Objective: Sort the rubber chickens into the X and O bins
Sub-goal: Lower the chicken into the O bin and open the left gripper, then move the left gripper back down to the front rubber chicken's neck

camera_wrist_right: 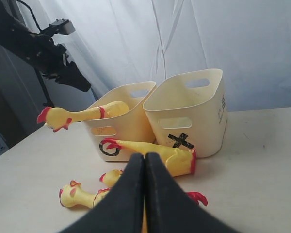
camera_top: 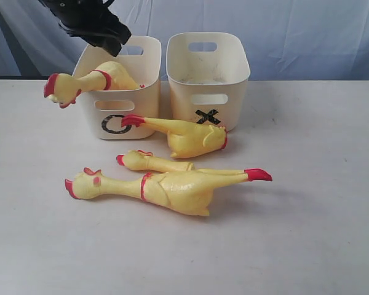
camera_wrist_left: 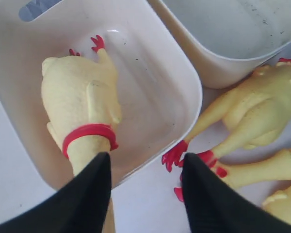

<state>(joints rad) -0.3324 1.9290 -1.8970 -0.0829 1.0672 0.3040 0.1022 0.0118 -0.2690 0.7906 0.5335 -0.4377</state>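
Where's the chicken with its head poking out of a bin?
The chicken is on the left of the exterior view, in the O bin: body inside, head and neck hanging over the left rim, under the left gripper.

1 finger (camera_wrist_left: 87, 194) of the left gripper (camera_wrist_left: 145, 159) hides the head of the chicken (camera_wrist_left: 80, 97); the picture's edge cuts off the X bin (camera_wrist_left: 233, 29).

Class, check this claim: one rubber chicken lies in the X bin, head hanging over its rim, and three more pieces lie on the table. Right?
Not quite. The rubber chicken lies in the O bin, not the X bin, as the exterior view shows. Its head does hang over the rim; the rest stands.
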